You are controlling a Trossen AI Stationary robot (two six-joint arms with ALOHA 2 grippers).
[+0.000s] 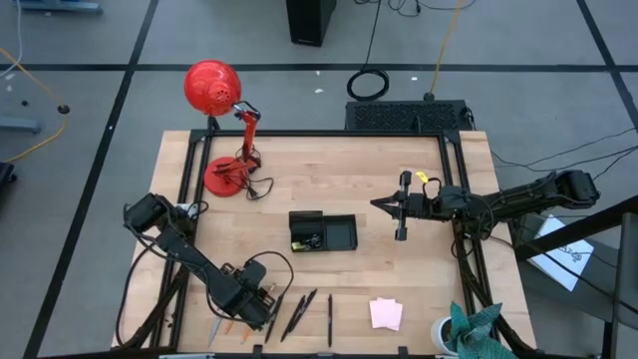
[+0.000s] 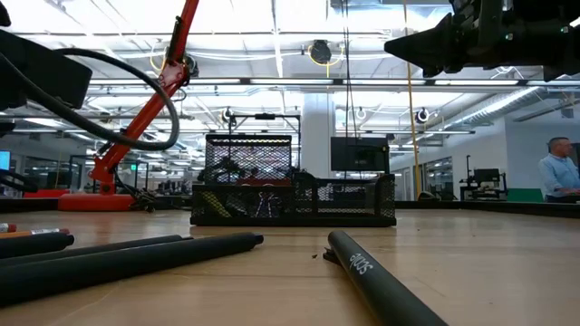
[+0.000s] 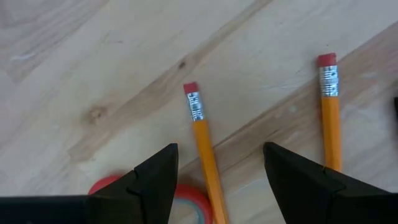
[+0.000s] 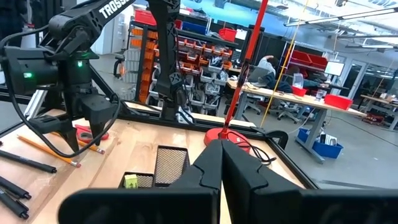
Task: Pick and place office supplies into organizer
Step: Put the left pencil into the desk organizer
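My left gripper point(image 1: 256, 309) stands open near the table's near left, pointing down. Between its fingers point(image 3: 217, 168) lies an orange pencil point(image 3: 204, 149) on the wood, untouched. A second pencil point(image 3: 329, 118) lies beside it, and the red scissors handle point(image 3: 186, 194) shows under the fingers. Dark pens point(image 1: 301, 314) and a pink sticky-note pad point(image 1: 386, 313) lie along the near edge. The black organizer point(image 1: 324, 231) rests mid-table with a yellow-green piece point(image 4: 130, 181) in one compartment. My right gripper point(image 1: 399, 207) hangs shut above the table, right of the organizer.
A red desk lamp point(image 1: 211, 88) stands at the far left on its round base point(image 1: 225, 179), its cord on the table. A black frame runs along the table's edges. Bare wood lies between the organizer and the pens. A person point(image 2: 555, 167) stands in the room behind.
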